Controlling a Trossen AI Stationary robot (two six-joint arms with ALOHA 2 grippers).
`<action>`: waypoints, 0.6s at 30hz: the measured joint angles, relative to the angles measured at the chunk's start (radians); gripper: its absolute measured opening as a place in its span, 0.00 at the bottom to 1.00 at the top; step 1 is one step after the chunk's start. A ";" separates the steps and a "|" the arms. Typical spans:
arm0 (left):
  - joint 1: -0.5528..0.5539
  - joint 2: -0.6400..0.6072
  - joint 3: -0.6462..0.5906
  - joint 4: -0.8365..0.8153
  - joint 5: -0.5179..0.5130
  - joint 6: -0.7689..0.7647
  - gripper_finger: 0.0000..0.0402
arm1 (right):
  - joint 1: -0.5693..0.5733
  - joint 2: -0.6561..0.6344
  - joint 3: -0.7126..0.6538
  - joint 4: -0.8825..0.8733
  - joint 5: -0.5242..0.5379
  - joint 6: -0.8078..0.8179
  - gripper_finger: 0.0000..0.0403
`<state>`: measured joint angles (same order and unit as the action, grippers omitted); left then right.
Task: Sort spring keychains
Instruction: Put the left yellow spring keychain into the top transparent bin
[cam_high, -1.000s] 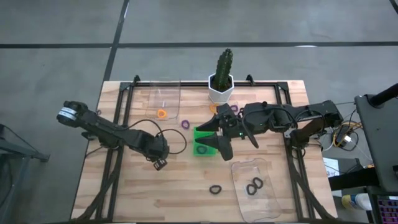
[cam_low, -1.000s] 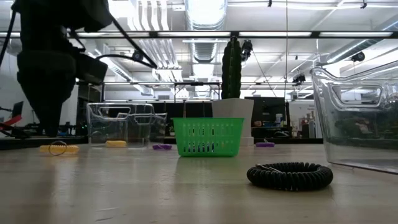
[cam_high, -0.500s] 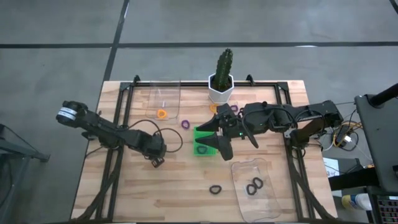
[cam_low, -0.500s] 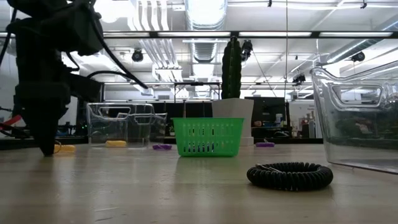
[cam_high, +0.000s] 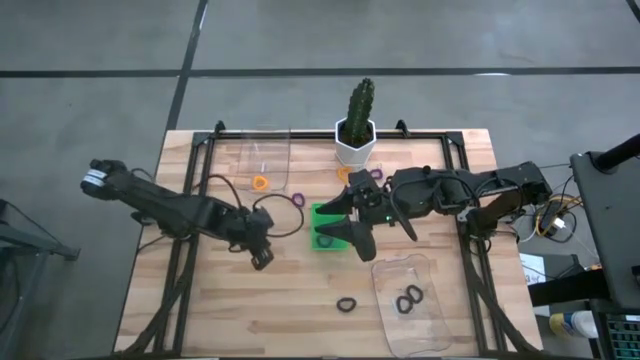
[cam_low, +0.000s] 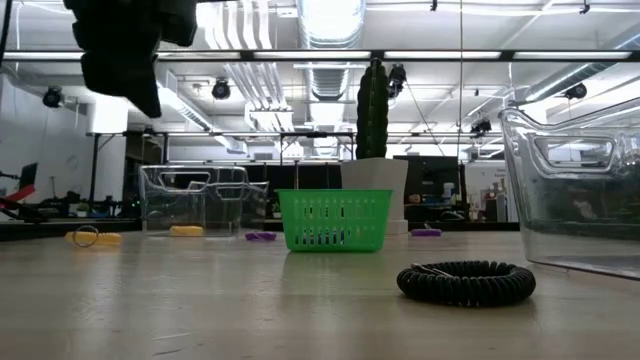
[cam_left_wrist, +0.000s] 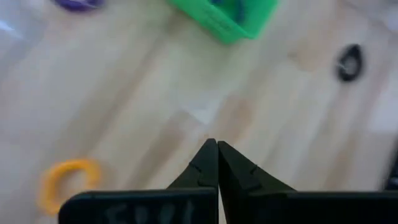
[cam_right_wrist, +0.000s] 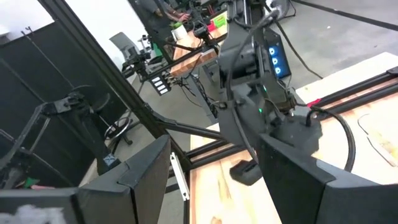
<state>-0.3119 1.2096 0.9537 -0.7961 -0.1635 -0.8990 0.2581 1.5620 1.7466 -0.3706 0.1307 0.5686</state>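
Note:
My left gripper (cam_high: 262, 258) is shut and empty, raised above the table's left middle; the low view shows it high up (cam_low: 140, 95). An orange spring keychain (cam_left_wrist: 67, 180) lies flat on the wood just beside and below its tips (cam_left_wrist: 216, 146), also seen in the low view (cam_low: 95, 238). My right gripper (cam_high: 338, 222) hangs open over the green tray (cam_high: 322, 212). Another orange keychain (cam_high: 260, 182) sits in the far clear tray, a purple one (cam_high: 297, 199) lies beside it, and a black one (cam_high: 346, 303) lies near the near edge.
A potted cactus (cam_high: 356, 128) stands at the far edge, with an orange keychain (cam_high: 344, 175) in front of it. A near clear tray (cam_high: 430, 320) holds two black keychains (cam_high: 408, 298). Bare wood lies in the near left part of the table.
My left gripper dipped down to the table beside the orange keychain, then rose well clear of it, shut and empty. The orange keychain stayed where it was. My right arm kept still.

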 joint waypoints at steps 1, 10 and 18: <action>0.001 -0.001 0.004 -0.031 -0.026 0.001 0.00 | 0.000 0.000 0.000 0.000 0.000 0.000 0.58; 0.034 0.006 -0.116 -0.111 0.027 -0.010 0.14 | 0.007 0.000 0.000 -0.001 0.000 -0.004 0.58; 0.046 0.006 -0.227 -0.080 -0.028 0.003 0.37 | 0.019 0.000 0.000 -0.016 0.000 0.000 0.58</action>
<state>-0.2659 1.2160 0.7264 -0.8758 -0.1914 -0.8957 0.2775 1.5623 1.7466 -0.3870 0.1303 0.5682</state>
